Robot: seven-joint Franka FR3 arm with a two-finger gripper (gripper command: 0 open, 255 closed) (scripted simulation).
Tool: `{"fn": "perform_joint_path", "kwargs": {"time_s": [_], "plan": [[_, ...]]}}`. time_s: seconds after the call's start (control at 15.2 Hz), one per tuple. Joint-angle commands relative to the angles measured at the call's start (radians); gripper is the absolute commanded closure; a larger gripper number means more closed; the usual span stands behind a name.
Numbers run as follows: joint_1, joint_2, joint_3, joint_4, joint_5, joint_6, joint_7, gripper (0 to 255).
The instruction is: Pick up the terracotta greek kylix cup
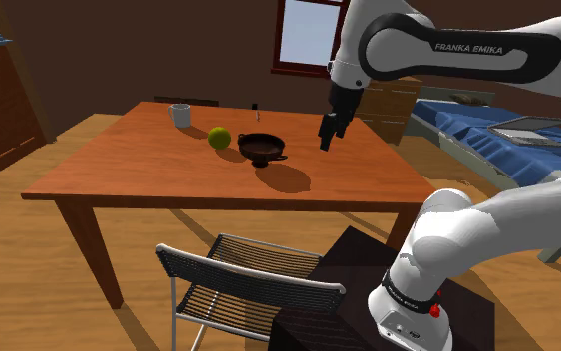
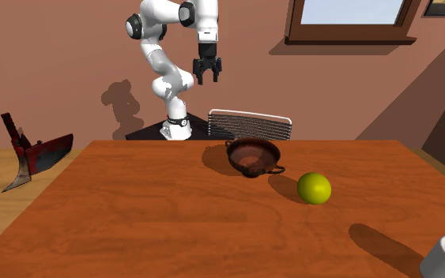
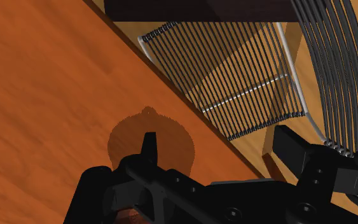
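The dark brown kylix cup [image 1: 262, 148] sits on the tabletop [image 1: 148, 170] just beside a green fruit [image 1: 218, 137], with the hand [image 1: 330, 130] hanging above and apart from it, spread and empty, so descent, grasp and lift remain.

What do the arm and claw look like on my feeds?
A white, rounded arm with dark joints; a dark band carries white FRANKA EMIKA lettering, and a small red dot sits near the base. The two-finger claw is all black.
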Motion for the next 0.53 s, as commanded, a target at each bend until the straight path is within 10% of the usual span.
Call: {"fn": "perform_joint_path", "kwargs": {"time_s": [0.0, 0.46], "plan": [[0.000, 0.000, 0.000, 0.000, 0.000, 0.000, 0.000, 0], [-0.006, 0.267, 0.011, 0.080, -0.025, 0.194, 0.037, 0]]}}
